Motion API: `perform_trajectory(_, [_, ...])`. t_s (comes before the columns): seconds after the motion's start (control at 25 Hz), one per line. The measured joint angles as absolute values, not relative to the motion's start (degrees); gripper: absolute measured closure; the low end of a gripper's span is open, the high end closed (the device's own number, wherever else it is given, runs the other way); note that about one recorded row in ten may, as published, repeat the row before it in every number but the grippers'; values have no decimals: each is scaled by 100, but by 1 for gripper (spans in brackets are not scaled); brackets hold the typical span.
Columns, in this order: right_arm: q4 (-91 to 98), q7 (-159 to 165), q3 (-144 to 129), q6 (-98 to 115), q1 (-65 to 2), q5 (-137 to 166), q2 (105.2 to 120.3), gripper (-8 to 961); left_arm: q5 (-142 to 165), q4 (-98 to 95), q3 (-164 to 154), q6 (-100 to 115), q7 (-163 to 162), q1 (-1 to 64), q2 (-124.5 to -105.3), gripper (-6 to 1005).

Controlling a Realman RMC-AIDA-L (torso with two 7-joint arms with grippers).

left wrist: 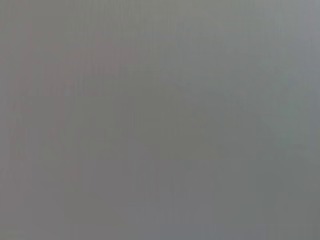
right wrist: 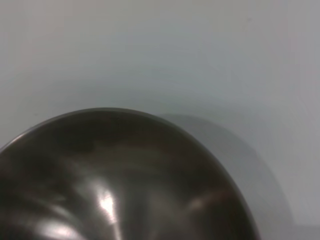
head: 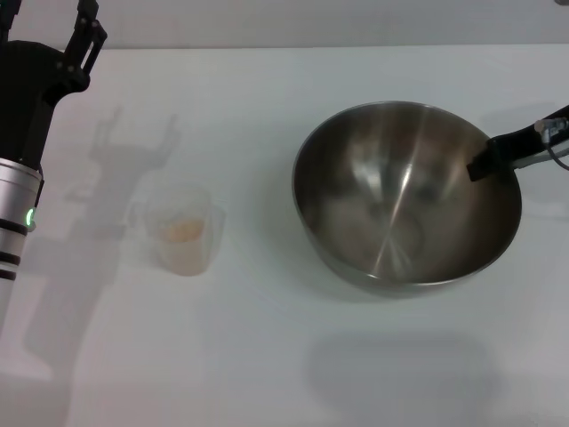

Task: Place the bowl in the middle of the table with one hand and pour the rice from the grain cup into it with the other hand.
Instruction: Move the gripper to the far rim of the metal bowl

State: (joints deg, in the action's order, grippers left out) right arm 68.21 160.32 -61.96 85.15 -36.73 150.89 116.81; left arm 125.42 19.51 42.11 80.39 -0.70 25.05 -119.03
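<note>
Rightward, right hand [head: 487,160] closing on bowl [head: 391,240] rim; grain cup [head: 182,228] near left hand [head: 76,36] — spread.

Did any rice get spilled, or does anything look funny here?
No spill. The rice is all inside the cup, standing upright on the table. The bowl is empty and sits level, with the right gripper on its rim. The left gripper hangs away from the cup.

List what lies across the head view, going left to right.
Left claw → grain cup with rice → bowl → right claw at the bowl's right rim, cup and bowl on the table.
</note>
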Motion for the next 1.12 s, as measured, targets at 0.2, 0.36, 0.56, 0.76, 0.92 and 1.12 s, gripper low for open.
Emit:
perform_trajectory(0.2, [6802, 15958, -6207, 8549, -3690, 15087, 11681, 686, 12542, 1951, 4210, 8041, -70, 2505, -11902, 169])
perform_trajectory(0.36, [6816, 15955, -6225, 8562, -3695, 15087, 11681, 788, 12542, 1951, 4210, 8042, -70, 2505, -11900, 170])
perform_trajectory(0.56, [6921, 15885, -6228, 8540, -3658, 15070, 11701, 878, 12542, 1951, 4210, 8042, -70, 2505, -11900, 171])
perform_trajectory(0.76, [7178, 15798, -6188, 8511, -3629, 15065, 11794, 927, 12542, 1951, 4253, 8043, -70, 2504, -11893, 172])
perform_trajectory(0.92, [7414, 15795, -6187, 8430, -3612, 15063, 11843, 939, 12542, 1958, 4267, 8042, -70, 2504, -11891, 172])
perform_trajectory(1.12, [7721, 15790, -6242, 8278, -3569, 14845, 11885, 938, 12542, 1977, 4266, 8043, -70, 2504, -11891, 173])
